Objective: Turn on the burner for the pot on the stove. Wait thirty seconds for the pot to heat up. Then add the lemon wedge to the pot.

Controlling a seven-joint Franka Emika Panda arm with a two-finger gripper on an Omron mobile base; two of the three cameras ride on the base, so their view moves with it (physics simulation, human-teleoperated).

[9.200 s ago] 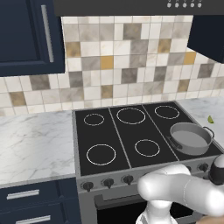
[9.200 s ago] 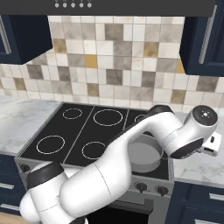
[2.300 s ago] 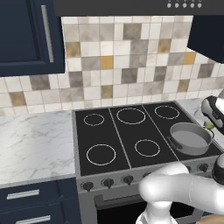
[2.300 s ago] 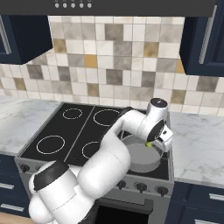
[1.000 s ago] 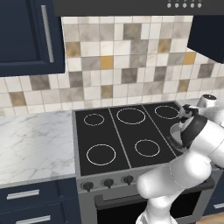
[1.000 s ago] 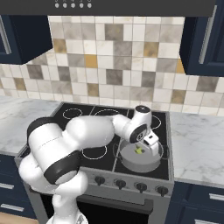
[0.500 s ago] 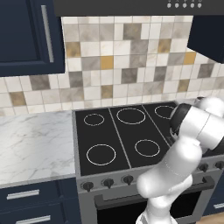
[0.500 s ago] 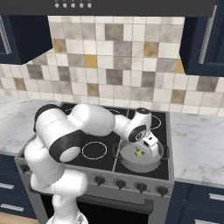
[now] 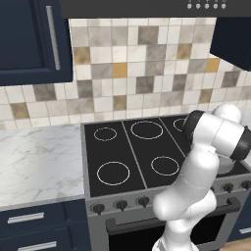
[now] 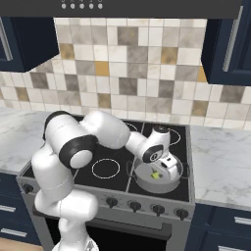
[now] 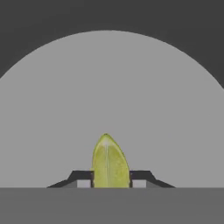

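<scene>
The wide, shallow grey metal pot (image 10: pixel 156 177) is seen on the front right burner of the black glass stove (image 10: pixel 113 169), its smooth round floor bare; the yellow-green lemon wedge (image 11: pixel 110 163), pointed and ribbed, is pinched between the dark fingertips of the gripper (image 11: pixel 111 178), just above the pot's inside; no writing is legible.

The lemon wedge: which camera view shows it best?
The hand view. There the lemon wedge is large and sharp, standing between the pincer tips above the grey floor of the pot. The right base view gives a tiny yellow-green speck inside the pot. In the left base view the arm covers that spot.
</scene>
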